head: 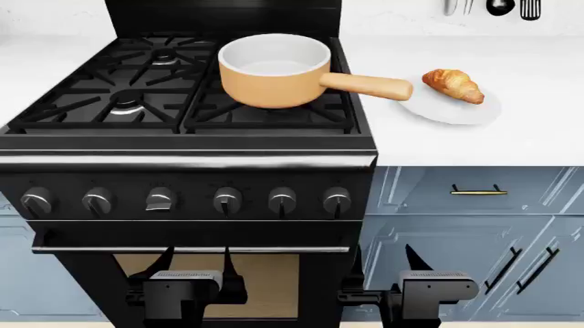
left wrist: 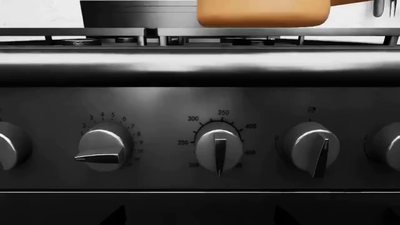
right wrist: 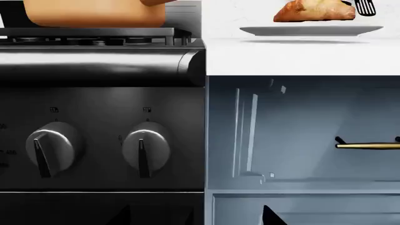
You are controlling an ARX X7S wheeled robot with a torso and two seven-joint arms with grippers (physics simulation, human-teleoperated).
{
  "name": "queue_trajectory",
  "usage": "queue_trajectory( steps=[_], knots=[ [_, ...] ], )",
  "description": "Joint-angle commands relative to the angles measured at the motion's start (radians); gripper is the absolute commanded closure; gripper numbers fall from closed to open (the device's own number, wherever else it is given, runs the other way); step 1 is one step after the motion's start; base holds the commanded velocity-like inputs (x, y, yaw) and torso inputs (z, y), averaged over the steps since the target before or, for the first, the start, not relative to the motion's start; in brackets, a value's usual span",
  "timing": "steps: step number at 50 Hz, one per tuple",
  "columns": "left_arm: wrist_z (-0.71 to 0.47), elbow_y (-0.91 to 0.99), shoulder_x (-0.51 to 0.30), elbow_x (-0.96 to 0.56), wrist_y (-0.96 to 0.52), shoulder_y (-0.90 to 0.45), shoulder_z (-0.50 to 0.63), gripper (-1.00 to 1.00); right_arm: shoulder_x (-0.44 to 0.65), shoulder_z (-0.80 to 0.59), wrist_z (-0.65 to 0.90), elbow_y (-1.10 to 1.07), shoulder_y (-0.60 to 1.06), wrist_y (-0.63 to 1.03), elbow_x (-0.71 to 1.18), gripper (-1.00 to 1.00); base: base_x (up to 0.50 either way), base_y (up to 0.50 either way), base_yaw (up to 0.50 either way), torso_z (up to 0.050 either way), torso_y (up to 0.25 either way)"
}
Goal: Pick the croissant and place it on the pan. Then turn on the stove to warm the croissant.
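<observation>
Golden-brown crescent croissant (head: 453, 85) waits on a flat white plate (head: 456, 109) on the surface beside the orange-tan saucepan (head: 273, 72) on the black stove (head: 182, 164), both grippers' jaws apart below, nothing held.

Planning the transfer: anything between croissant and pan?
Only the pan's own handle, which points toward the plate holding the croissant. The pan is open and empty; nothing else visible sits between them.
</observation>
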Motion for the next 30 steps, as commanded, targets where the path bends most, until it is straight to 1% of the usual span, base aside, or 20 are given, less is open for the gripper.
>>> queue_trajectory(
  steps=[1,2,4,5,6,7,16,30],
  knots=[
    [-0.01,0.008,-0.019,-0.007,0.029,0.009,0.028,-1.0,0.017,-0.026,0.009,0.006,-0.003,-0.011,0.017,-1.0,0.0,0.0,0.0,0.0,0.0],
    [-0.011,0.003,-0.02,-0.02,0.023,0.011,0.034,-1.0,0.023,-0.034,0.015,0.011,-0.001,-0.015,0.014,-1.0,0.0,0.0,0.0,0.0,0.0],
    [-0.045,-0.008,-0.028,0.006,0.093,0.014,0.043,-1.0,0.028,-0.039,0.022,0.011,-0.001,-0.018,0.027,-1.0,0.0,0.0,0.0,0.0,0.0],
    [-0.036,-0.001,-0.032,-0.012,0.084,0.015,0.046,-1.0,0.032,-0.045,0.021,0.009,-0.001,-0.014,0.033,-1.0,0.0,0.0,0.0,0.0,0.0],
    [-0.054,-0.017,-0.038,0.013,0.112,0.012,0.054,-1.0,0.037,-0.057,0.024,0.008,0.0,-0.01,0.021,-1.0,0.0,0.0,0.0,0.0,0.0],
    [-0.041,-0.015,-0.04,-0.011,0.07,0.009,0.055,-1.0,0.038,-0.061,0.02,0.008,0.001,-0.007,0.032,-1.0,0.0,0.0,0.0,0.0,0.0],
    [-0.05,-0.018,-0.061,-0.022,0.085,0.014,0.085,-1.0,0.059,-0.089,0.019,0.018,0.0,-0.004,0.059,-1.0,0.0,-0.02,0.0,0.0,0.0],
    [-0.066,-0.014,-0.079,-0.036,0.072,0.014,0.11,-1.0,0.075,-0.1,0.052,0.014,0.001,-0.004,0.082,-1.0,0.0,-0.5,0.0,0.0,0.0]
  ],
)
